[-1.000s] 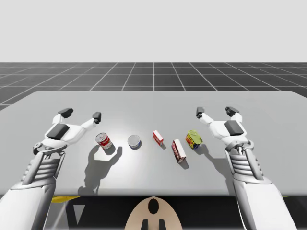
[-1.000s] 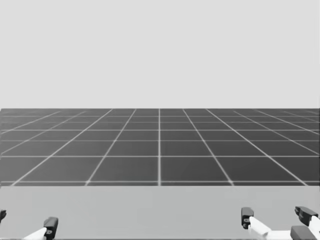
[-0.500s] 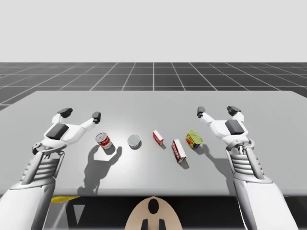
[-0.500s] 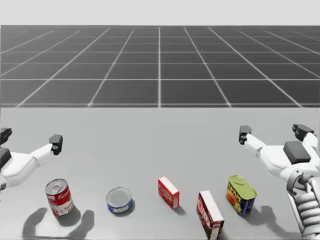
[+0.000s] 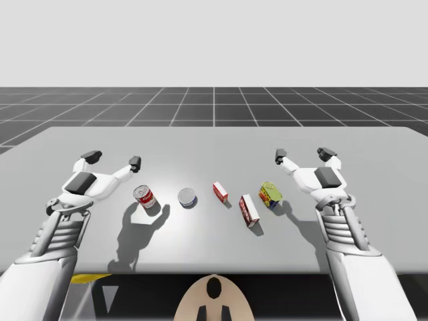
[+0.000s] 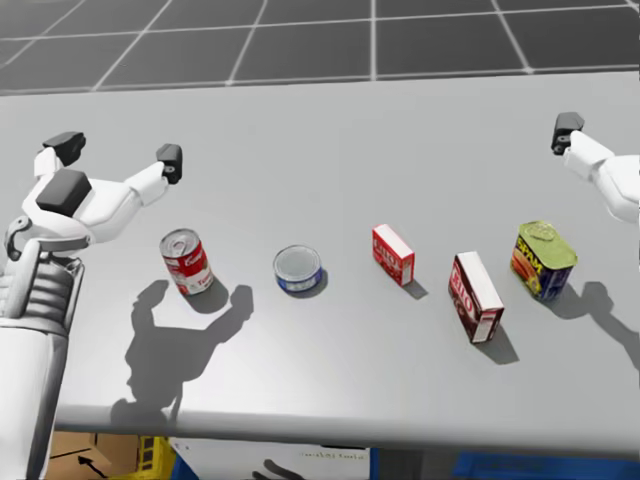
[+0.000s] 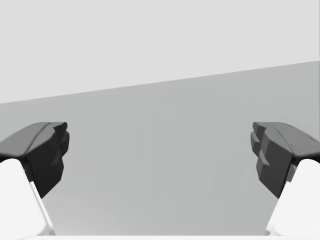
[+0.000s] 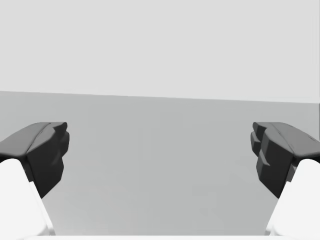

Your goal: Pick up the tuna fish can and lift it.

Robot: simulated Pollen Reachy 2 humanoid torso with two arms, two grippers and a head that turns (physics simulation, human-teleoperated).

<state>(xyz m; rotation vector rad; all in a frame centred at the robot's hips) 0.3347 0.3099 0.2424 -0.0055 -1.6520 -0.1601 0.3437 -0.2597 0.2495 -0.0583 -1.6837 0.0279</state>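
Observation:
The tuna fish can (image 5: 187,197) (image 6: 298,269) is a low round tin with a blue side and a silver lid, resting flat on the grey table (image 5: 214,144) left of the middle. My left gripper (image 5: 112,159) (image 6: 118,153) (image 7: 160,155) hovers open, up and to the left of it, beyond a red soup can. My right gripper (image 5: 303,156) (image 8: 160,155) is open too, far to the right past the yellow tin. Nothing lies between either pair of fingers.
A red and white soup can (image 5: 144,197) (image 6: 187,261) stands just left of the tuna can. To its right come a small red box (image 6: 393,254), a taller red box (image 6: 475,296) and a yellow and blue tin (image 6: 542,259). The table's front edge (image 6: 330,428) is near.
My head has turned downward, so the table and cans now sit higher in the head view. Both arms and all objects stay where they were.

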